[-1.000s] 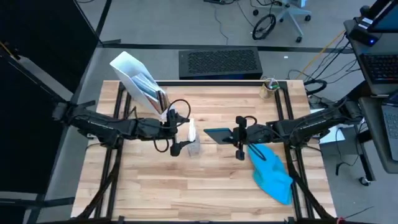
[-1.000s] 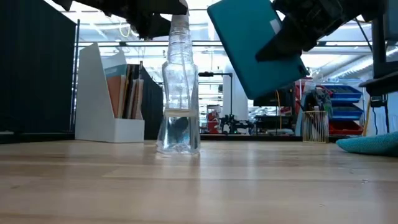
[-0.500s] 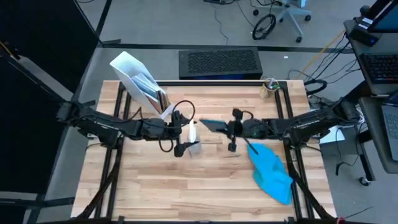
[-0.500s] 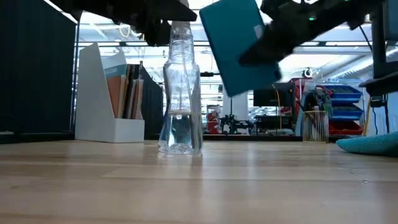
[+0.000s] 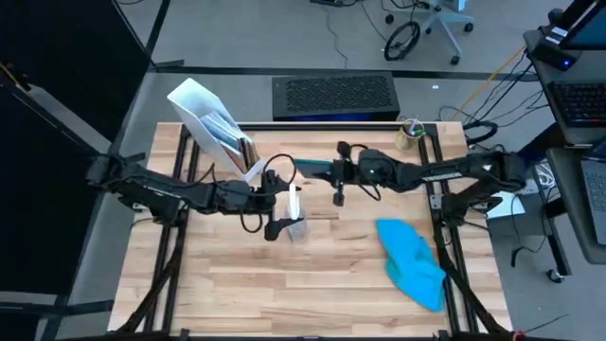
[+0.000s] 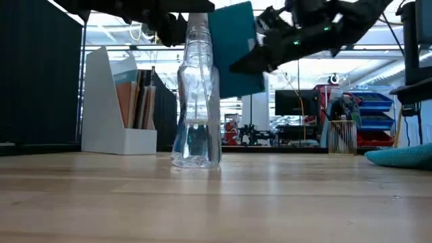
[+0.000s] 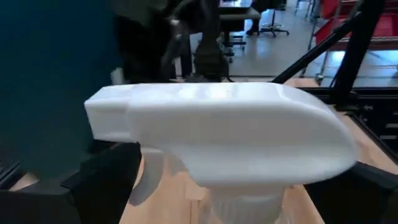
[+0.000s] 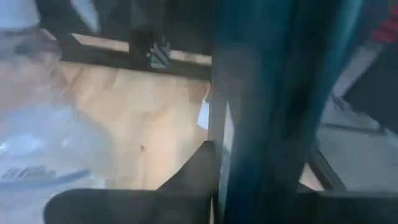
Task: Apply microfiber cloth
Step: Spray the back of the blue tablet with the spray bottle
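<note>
The wooden table carries everything here. At its right front the microfiber cloth lies crumpled on the boards, well apart from both grippers (nothing touches it). A white file holder stands at the far left corner. The right gripper holds the teal tablet up off the table, fingers pinching its edge, just beside the top of the spray bottle. The left gripper is open around the bottle's neck, under the white trigger head, though the fingers are partly hidden.
</note>
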Controlling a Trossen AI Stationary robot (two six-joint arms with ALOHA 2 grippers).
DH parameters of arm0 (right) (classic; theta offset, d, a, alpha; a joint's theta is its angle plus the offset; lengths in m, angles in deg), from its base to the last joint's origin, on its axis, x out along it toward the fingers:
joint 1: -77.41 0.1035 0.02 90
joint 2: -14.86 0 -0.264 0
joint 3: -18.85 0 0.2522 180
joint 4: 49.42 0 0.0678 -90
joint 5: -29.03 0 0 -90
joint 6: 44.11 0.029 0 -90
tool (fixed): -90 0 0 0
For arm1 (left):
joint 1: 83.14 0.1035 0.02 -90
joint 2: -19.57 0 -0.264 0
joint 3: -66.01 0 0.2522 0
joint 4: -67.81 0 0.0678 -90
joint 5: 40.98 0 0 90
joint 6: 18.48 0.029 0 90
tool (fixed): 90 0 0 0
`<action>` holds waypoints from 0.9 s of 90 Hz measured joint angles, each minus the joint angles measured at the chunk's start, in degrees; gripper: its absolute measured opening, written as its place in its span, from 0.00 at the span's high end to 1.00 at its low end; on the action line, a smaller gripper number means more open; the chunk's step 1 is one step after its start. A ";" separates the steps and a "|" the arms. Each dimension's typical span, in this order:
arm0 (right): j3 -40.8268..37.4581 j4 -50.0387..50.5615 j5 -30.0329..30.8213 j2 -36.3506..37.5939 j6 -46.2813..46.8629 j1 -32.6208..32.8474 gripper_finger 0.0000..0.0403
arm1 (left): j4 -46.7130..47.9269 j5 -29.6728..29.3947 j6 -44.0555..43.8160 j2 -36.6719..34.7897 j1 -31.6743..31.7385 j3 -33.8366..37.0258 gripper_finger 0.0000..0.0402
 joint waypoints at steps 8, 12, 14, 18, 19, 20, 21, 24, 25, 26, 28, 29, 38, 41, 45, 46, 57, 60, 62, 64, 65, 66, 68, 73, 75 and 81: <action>3.46 0.19 -1.26 -3.77 -0.89 -0.49 0.96 | -0.15 0.02 -0.02 0.00 0.02 0.00 0.04; 5.04 0.64 -2.43 -5.37 -1.03 -0.59 0.96 | -0.13 0.02 0.00 0.00 0.02 0.00 0.05; 5.86 0.78 -3.25 -6.03 -1.10 -0.59 0.96 | -0.13 0.02 0.00 0.00 0.02 0.00 0.06; 7.46 0.87 -4.50 -7.19 -1.10 -0.61 0.96 | -0.13 0.02 0.02 0.00 0.02 0.00 0.07; 7.80 0.88 -4.80 -7.42 -1.12 -0.60 0.96 | -0.13 0.02 0.02 0.00 0.02 0.00 0.07; 8.12 0.90 -5.06 -7.63 -1.14 -0.59 0.96 | -0.13 0.02 0.04 0.00 0.02 0.00 0.08; 8.40 0.92 -5.30 -7.84 -1.17 -0.59 0.96 | -0.13 0.02 0.07 0.00 0.02 0.00 0.08; 9.25 1.26 -5.67 -8.41 -1.41 -0.55 0.96 | -0.13 0.02 0.26 0.00 0.02 0.00 0.09; 9.47 1.41 -5.67 -8.55 -1.48 -0.52 0.96 | -0.13 0.02 0.29 0.00 0.02 0.00 0.09; 9.68 1.57 -5.67 -8.68 -1.52 -0.50 0.96 | -0.13 0.02 0.32 0.00 0.02 0.00 0.10; 9.96 1.95 -5.70 -8.92 -1.55 -0.48 0.96 | -0.11 0.02 0.38 0.00 0.02 0.00 0.10; 10.05 2.14 -5.73 -9.02 -1.56 -0.46 0.96 | -0.11 0.02 0.39 0.00 0.02 0.00 0.10; 10.21 2.87 -5.73 -9.47 -1.32 -0.46 0.96 | -0.09 -0.06 0.44 -0.02 0.02 0.00 0.15; 10.22 2.81 -5.71 -9.41 -1.28 -0.46 0.96 | -0.03 -0.11 0.44 -0.02 0.02 0.00 0.17; 10.30 2.82 -5.70 -9.31 -1.27 -0.46 0.96 | 0.05 -0.21 0.45 -0.02 0.02 0.00 0.20; 10.31 2.83 -5.69 -9.30 -1.24 -0.46 0.96 | 0.07 -0.24 0.44 -0.02 0.02 0.00 0.21; 10.34 3.57 -5.70 -9.29 -1.12 -0.46 0.96 | -0.04 -0.24 1.53 -0.04 0.02 0.00 0.32; 10.34 3.52 -5.71 -9.29 -1.12 -0.46 0.96 | -0.07 -0.24 1.81 -0.04 0.02 0.00 0.34; 10.34 3.37 -5.71 -9.29 -1.12 -0.46 0.96 | -0.07 -0.25 1.81 -0.04 0.02 0.00 0.35; 10.34 3.28 -5.71 -9.29 -1.12 -0.46 0.96 | -0.05 -0.26 1.80 -0.04 0.02 0.00 0.35; 10.34 3.24 -5.71 -9.29 -1.12 -0.46 0.96 | -0.04 -0.26 1.79 -0.04 0.02 0.00 0.36; 10.34 3.21 -5.71 -9.29 -1.12 -0.46 0.96 | -0.04 -0.26 1.76 -0.04 0.02 0.00 0.36; 10.34 3.21 -5.71 -9.29 -1.11 -0.46 0.96 | -0.04 -0.26 1.75 -0.04 0.02 0.00 0.36; 10.34 3.35 -5.68 -9.29 -1.12 -0.46 0.96 | 0.05 -0.27 1.75 -0.05 0.02 0.00 0.36; 10.34 3.51 -5.59 -9.29 -1.12 -0.46 0.96 | 0.11 -0.28 1.75 -0.07 0.02 0.00 0.36; 10.34 4.31 -5.08 -9.24 -1.31 -0.46 0.96 | 0.43 -0.32 1.68 -0.11 0.02 0.00 0.34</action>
